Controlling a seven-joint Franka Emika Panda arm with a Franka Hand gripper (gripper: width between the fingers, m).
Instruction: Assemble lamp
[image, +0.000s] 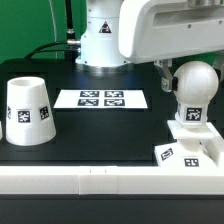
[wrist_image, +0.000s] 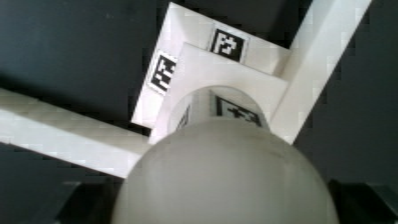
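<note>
The rounded white bulb (image: 193, 88) stands upright on the flat square base (image: 186, 152) at the exterior view's right, near the front rail. My gripper (image: 192, 76) comes down over it, a dark finger on each side, jaws closed against the bulb. In the wrist view the bulb (wrist_image: 222, 165) fills the foreground, with the tagged base (wrist_image: 210, 52) beyond it and my gripper (wrist_image: 224, 205) around it; only dark finger edges show. The tapered shade (image: 28, 110) stands alone, wide end down, at the exterior view's left.
The marker board (image: 100, 99) lies flat in the middle of the black table. A low white rail (image: 80, 182) runs along the front edge and shows as white bars in the wrist view (wrist_image: 54, 125). The arm's base (image: 100, 40) stands at the back.
</note>
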